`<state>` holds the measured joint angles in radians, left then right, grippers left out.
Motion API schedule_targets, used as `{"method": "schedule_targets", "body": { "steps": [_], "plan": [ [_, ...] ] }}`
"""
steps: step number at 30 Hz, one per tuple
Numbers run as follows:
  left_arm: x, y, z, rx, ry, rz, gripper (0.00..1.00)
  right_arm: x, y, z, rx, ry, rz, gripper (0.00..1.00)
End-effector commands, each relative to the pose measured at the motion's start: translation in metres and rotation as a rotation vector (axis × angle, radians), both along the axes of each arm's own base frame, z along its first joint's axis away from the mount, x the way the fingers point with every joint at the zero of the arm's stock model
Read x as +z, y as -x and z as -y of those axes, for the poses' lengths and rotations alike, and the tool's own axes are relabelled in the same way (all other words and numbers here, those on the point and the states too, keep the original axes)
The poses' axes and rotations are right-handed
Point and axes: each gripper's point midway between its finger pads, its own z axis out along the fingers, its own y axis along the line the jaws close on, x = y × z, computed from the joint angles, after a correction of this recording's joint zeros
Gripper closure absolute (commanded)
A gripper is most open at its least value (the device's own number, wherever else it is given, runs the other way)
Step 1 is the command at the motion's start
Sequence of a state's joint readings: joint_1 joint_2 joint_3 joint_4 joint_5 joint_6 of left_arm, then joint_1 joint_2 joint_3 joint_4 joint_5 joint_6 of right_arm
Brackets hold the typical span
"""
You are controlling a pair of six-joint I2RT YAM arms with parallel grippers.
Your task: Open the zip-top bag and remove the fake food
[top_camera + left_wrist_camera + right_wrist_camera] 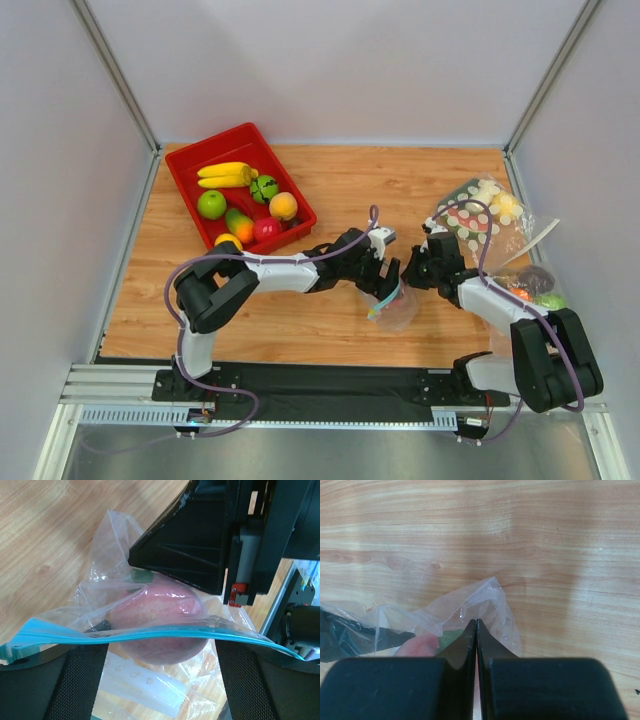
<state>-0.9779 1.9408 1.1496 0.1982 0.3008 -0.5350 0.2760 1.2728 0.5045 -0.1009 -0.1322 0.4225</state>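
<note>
bag: the zip-top bag (398, 310) lies on the wooden worktop (300, 330), a bit right of the middle and toward the near edge, right between the two grippers.
zip strip: the light blue-teal strip (165, 632) runs side to side across the left wrist view. Can't tell if it's zipped or not.
what's inside: a pink-red peach (160, 605) sits just behind the strip, under the clear film. A bit of green shows next to it, no idea what that is.
left gripper: the left gripper (390, 283) has its fingers (75, 690) well apart. The strip is draped across them and the peach sits in the gap. It doesn't look clamped on anything.
right gripper: the right gripper (476, 630) has its fingers pressed together, tips pinching a fold of the bag's film.
out of the bag: a dark purple fruit (535, 278) lies near the right edge, just beside the right forearm. Something orange (521, 294) peeks out next to it, mostly hidden.
other stuff: a red tray (185, 165) is in the far left corner with bananas (225, 175), a green apple (211, 204) and more fruit. A crinkly bag (480, 215) printed with white dots is by the right edge.
</note>
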Motion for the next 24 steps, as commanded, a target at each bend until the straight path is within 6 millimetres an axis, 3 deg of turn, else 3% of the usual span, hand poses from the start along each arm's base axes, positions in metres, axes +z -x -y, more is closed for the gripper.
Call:
{"method": "schedule_targets", "body": {
  "steps": [1,5,8,9,12,17,24],
  "plan": [
    [0.016,-0.007,0.018,0.003,0.047,0.035,0.09,0.003,0.001,-0.001,-0.008,-0.016,0.011,1.0],
    [0.013,-0.006,0.023,-0.001,0.044,0.031,0.09,0.004,0.002,-0.002,-0.003,-0.02,0.011,1.0],
    [0.01,-0.006,0.026,-0.001,0.037,0.026,0.24,0.002,0.002,-0.001,-0.007,-0.02,0.006,1.0],
    [0.01,-0.006,0.025,0.004,0.032,0.028,0.37,0.003,0.002,-0.002,-0.007,-0.021,0.007,1.0],
    [0.007,-0.006,0.022,0.009,0.017,0.029,0.56,0.002,0.002,-0.001,-0.007,-0.017,0.007,1.0],
    [0.017,-0.006,0.014,0.019,0.006,0.047,0.62,0.001,0.001,0.001,-0.016,-0.013,0.005,1.0],
    [0.032,0.0,-0.001,0.015,-0.02,0.07,0.62,0.0,0.002,0.002,-0.019,-0.003,0.001,1.0]
  ]
}}
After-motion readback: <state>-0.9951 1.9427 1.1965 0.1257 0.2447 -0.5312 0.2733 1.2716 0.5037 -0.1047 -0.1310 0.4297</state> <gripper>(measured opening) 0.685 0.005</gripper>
